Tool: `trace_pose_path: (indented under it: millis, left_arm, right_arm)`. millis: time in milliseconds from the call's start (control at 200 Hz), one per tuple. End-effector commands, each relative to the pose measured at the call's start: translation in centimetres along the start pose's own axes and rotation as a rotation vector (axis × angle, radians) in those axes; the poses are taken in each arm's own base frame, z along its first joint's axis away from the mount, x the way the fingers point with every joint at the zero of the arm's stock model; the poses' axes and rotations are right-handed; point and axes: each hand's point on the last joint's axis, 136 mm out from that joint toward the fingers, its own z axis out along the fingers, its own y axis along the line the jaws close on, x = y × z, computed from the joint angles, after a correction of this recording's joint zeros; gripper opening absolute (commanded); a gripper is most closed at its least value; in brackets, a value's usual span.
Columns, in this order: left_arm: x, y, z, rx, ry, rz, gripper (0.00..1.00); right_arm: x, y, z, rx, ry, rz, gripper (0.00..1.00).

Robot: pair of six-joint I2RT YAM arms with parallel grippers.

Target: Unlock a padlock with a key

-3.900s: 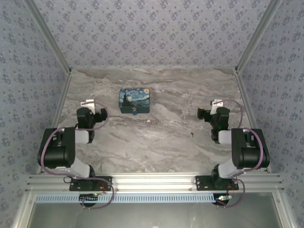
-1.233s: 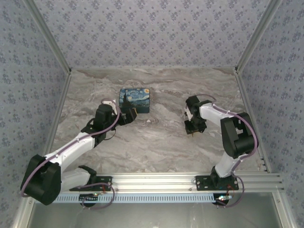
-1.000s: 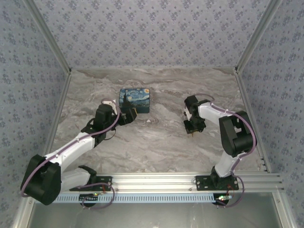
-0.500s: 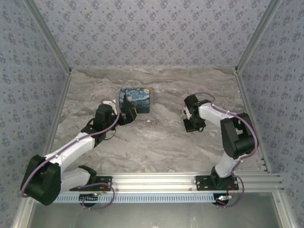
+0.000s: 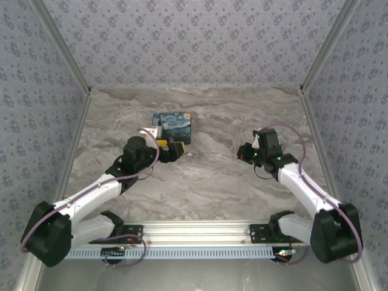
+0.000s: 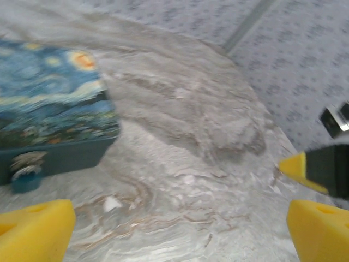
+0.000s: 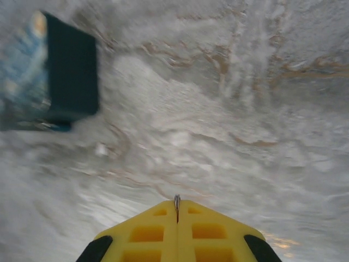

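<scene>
Table (image 5: 206, 194) of grey marbled pattern was seen from above, with both arms reached out over it from its near edge. The left arm (image 5: 91, 194) was stretched towards the far edge, left of the middle, and the right arm (image 5: 303, 185) was angled inward over the right half.

A starry-night box (image 5: 174, 125) was set flat near the far edge, left of centre.

The left gripper (image 5: 173, 149) was held just beside the near wall of the box. In the left wrist view its yellow fingers (image 6: 32, 229) were spread wide apart and nothing was held between them. The right gripper (image 5: 245, 153) was held well apart from the box, over the right half of the table. In the right wrist view its pads (image 7: 147, 232) were pressed together.

The padlock (image 6: 26, 177), blue with a small silvery shackle, was found against the near wall of the box, low down at the table surface.

The key (image 7: 176, 204) was pinched in the seam of the right gripper, and only a thin metal sliver was left showing past the pads.
</scene>
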Motion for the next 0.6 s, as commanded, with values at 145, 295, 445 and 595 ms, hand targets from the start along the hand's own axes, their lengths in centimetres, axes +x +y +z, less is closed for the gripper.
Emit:
trace_pose_path:
  millis: [145, 295, 445, 595]
  left_arm:
    - [-2.4, -8.4, -0.9, 0.262, -0.195, 0.468, 0.98]
    - [-2.8, -11.5, -0.9, 0.346, -0.278, 0.656, 0.99]
    - [-2.8, -14.2, 0.1, 0.437, -0.287, 0.777, 0.99]
    - [-2.9, -15.9, 1.6, 0.484, -0.289, 0.846, 0.93]
  right_arm:
    - [-1.9, 3.9, -3.7, -0.280, -0.141, 0.599, 0.00]
    - [-2.0, 3.8, -5.7, -0.348, -0.210, 0.812, 0.00]
    - [-2.5, 4.9, -7.8, -0.370, -0.233, 0.874, 0.00]
    - [-2.4, 5.9, -8.5, -0.383, -0.197, 0.902, 0.00]
